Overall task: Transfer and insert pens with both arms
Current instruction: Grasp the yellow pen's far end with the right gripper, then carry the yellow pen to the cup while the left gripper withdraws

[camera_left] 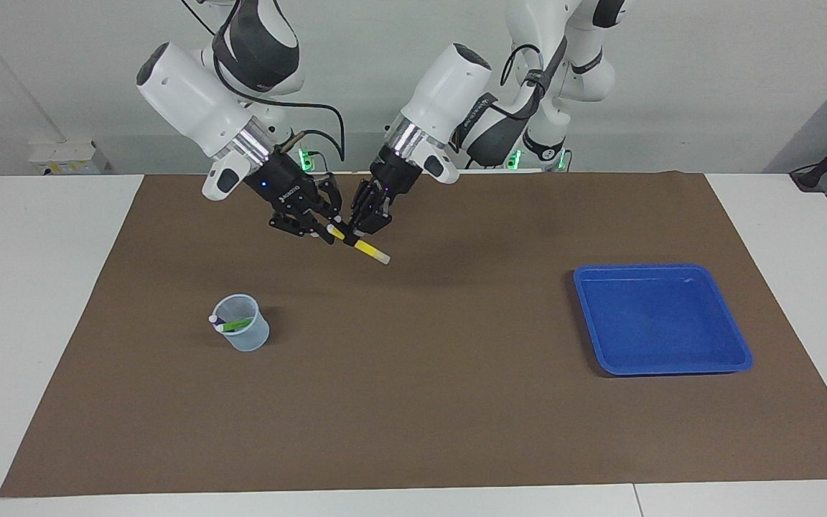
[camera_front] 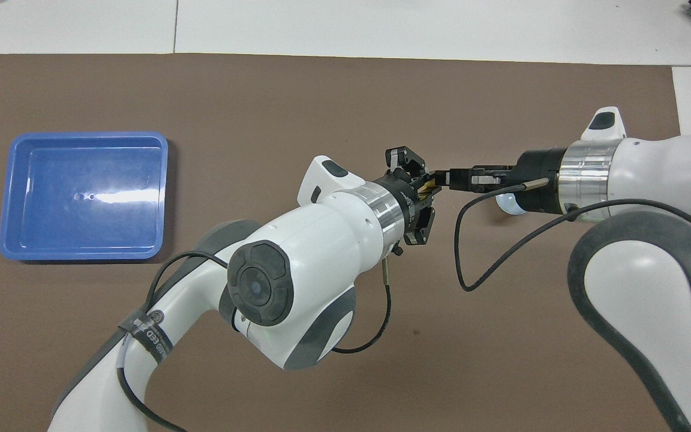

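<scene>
Yellow pen [camera_left: 360,244] was held tilted in the air over the brown mat, pale cap end lowest. Green pen [camera_left: 235,324] & purple pen [camera_left: 220,320] leaned inside the clear cup.

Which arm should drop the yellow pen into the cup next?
Right. Its tool is closing on the yellow pen that the left tool holds in mid-air, and the cup with the other pens stands toward the right arm's end.
</scene>
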